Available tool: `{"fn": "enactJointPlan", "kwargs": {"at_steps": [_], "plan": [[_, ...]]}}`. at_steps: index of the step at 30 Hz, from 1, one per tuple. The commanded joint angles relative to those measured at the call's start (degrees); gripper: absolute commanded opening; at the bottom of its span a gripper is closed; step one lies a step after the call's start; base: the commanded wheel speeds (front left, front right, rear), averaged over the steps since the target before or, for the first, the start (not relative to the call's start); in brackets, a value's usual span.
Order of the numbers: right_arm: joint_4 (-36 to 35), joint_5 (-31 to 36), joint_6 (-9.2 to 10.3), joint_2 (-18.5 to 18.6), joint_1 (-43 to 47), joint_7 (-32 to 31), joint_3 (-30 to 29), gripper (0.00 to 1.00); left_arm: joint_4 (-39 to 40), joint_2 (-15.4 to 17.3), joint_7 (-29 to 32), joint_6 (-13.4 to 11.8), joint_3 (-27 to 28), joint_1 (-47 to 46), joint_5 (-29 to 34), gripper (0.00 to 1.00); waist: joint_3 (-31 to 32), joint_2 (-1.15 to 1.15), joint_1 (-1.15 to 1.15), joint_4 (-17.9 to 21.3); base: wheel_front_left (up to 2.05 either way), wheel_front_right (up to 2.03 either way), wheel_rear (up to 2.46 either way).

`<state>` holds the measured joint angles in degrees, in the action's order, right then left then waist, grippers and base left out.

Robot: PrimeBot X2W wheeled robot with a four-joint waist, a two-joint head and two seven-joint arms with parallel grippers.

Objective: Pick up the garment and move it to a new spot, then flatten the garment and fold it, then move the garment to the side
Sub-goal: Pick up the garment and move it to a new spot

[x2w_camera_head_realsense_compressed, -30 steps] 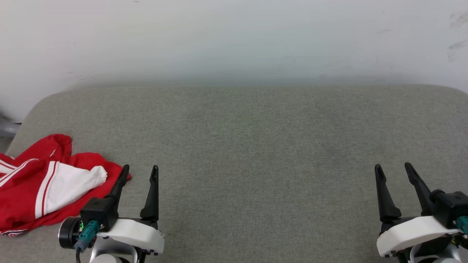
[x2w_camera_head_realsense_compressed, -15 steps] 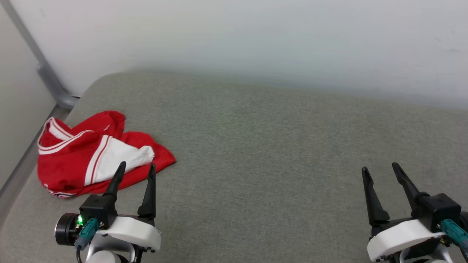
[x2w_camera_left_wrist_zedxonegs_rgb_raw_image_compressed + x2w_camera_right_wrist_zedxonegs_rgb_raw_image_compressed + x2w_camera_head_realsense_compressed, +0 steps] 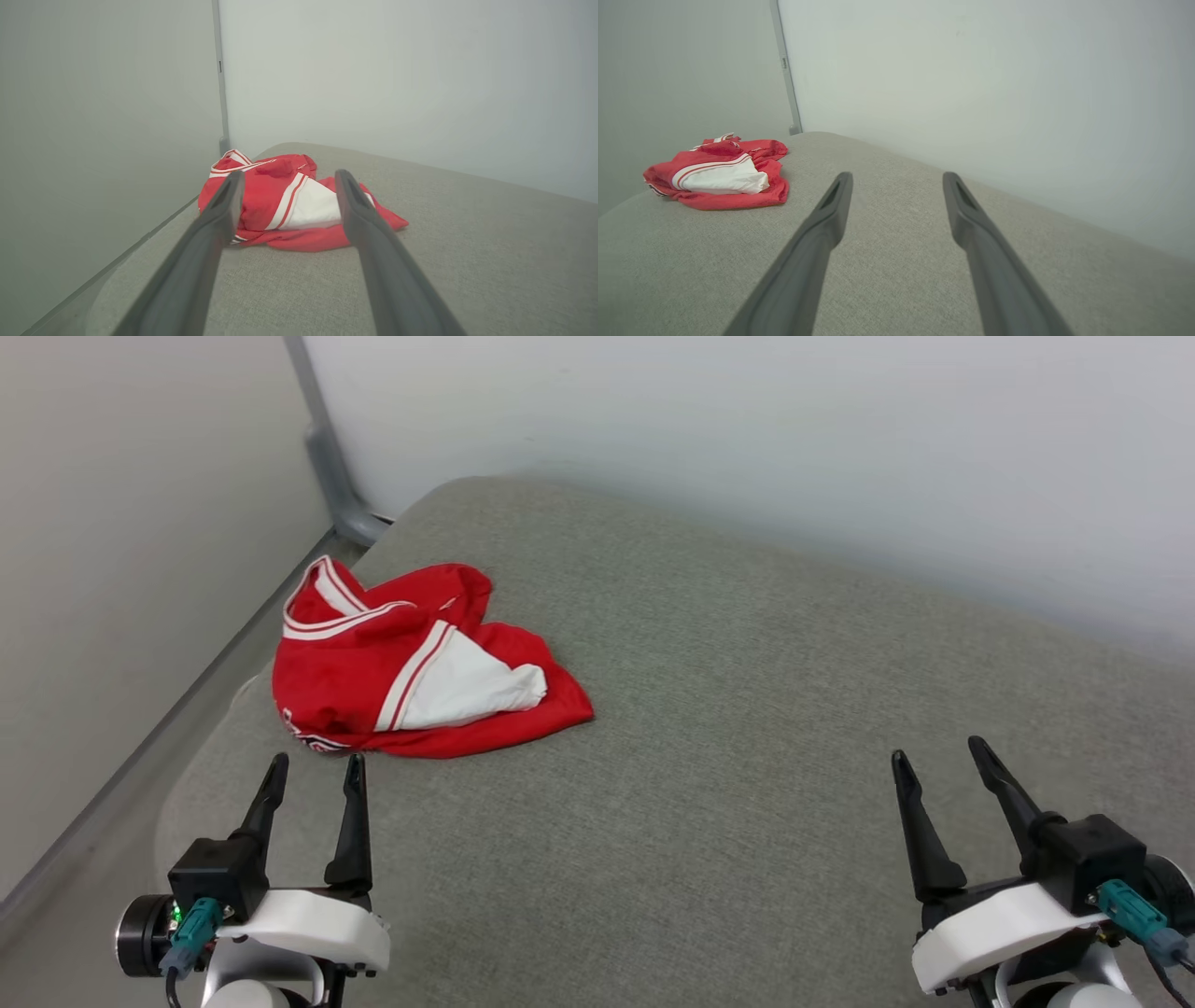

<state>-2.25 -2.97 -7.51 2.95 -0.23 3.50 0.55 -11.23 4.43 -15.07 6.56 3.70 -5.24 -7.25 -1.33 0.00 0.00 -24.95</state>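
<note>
your left gripper (image 3: 316, 762) sits at the lower left of the head view with its two long dark fingers spread apart and nothing between them. it hovers over the grey woven fabric surface (image 3: 728, 728), near the surface's left edge. your right gripper (image 3: 938, 751) is at the lower right, its fingers parted just as wide and also empty, well apart from the clothing.

the red jersey-style garment (image 3: 364, 672) lies crumpled in a loose heap on the far left part of the grey surface, close to the rounded corner. a white short sleeve (image 3: 467, 686) is folded across its top, edged by red-and-white stripes, and a striped trim band (image 3: 322, 607) shows at the far end of the heap. the garment rests just ahead of your left gripper's tips without touching them; in the left wrist view it shows beyond and between the two fingers.

behind the surface stands a plain pale wall (image 3: 747, 429), with a grey upright post (image 3: 322, 448) in the corner.
</note>
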Motion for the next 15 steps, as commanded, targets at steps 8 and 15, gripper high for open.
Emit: {"fn": "enactJointPlan", "kwargs": {"at_steps": [8,15], "plan": [[0.53,0.41,0.04,-0.09,-1.40,0.44,0.39,1.00,-0.67,-0.45,-0.15,0.36,1.19,0.40,-0.19,1.00,-0.57,0.00,0.00,-4.70,0.00,0.00,0.00],[0.46,1.16,0.04,-0.09,-2.31,0.39,0.61,1.00,-1.13,-0.40,-0.15,0.57,1.64,-1.17,0.16,1.00,-1.56,0.00,0.00,-5.36,0.00,0.00,0.00]]}}
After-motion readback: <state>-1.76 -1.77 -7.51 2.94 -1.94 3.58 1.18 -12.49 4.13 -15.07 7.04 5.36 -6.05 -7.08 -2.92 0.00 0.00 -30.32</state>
